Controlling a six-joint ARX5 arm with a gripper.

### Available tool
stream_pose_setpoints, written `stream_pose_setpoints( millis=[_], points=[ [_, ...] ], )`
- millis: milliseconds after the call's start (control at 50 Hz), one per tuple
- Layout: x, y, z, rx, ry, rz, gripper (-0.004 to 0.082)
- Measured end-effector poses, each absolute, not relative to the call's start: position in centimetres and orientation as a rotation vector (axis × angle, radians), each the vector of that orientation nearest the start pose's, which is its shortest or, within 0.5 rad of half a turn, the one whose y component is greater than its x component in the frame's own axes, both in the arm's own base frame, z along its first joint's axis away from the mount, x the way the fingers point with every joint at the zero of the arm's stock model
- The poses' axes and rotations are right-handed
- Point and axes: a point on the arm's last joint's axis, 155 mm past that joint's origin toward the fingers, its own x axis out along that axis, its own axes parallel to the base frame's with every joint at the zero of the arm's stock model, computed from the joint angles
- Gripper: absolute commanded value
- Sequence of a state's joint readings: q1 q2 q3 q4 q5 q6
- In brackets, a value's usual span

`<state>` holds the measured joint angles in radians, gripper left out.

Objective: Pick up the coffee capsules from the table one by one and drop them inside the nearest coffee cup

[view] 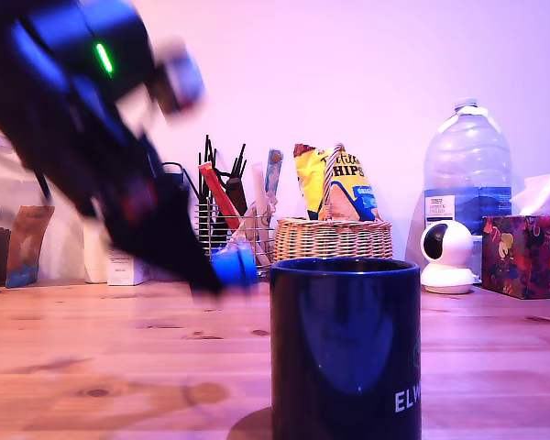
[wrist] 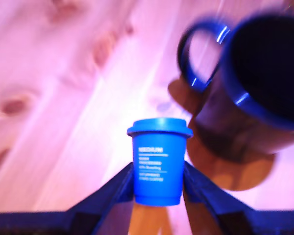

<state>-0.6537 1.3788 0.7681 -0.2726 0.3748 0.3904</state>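
My end effector [wrist: 158, 188] is clamped on one blue coffee capsule [wrist: 158, 164], and I hold it in the air above the wooden bench [wrist: 63, 122]. The dark navy coffee cup [view: 346, 346] stands near the front edge of the bench, just beside the capsule. Behind it, a wicker basket [view: 333, 239] stands toward the far edge.

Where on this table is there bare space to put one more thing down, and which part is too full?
Free: the bare table at the exterior view's left of the coffee cup, below the tool holding a capsule. Crowded: the back edge, with the utensil holder, wicker basket, white camera and tissue box.
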Motion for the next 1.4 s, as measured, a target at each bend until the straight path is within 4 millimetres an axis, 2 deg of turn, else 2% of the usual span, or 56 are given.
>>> stream_pose_setpoints(
  millis=[160, 260, 500, 680, 860, 1160, 1400],
  points=[
    [22.8, -26.4, 11.7, 0.430, 0.678, -1.130, 0.0198],
    [21.5, -26.3, 12.7, 0.415, 0.680, -1.146, 0.0198],
    [18.9, -27.3, 12.9, 0.366, 0.724, -1.214, 0.0198],
    [18.4, -27.9, 13.1, 0.372, 0.711, -1.237, 0.0198],
    [18.0, -29.7, 14.1, 0.343, 0.660, -1.271, 0.0198],
    [17.6, -31.7, 11.5, 0.348, 0.713, -1.303, 0.0198],
    [17.1, -33.0, 11.1, 0.368, 0.730, -1.326, 0.0198]
  ],
)
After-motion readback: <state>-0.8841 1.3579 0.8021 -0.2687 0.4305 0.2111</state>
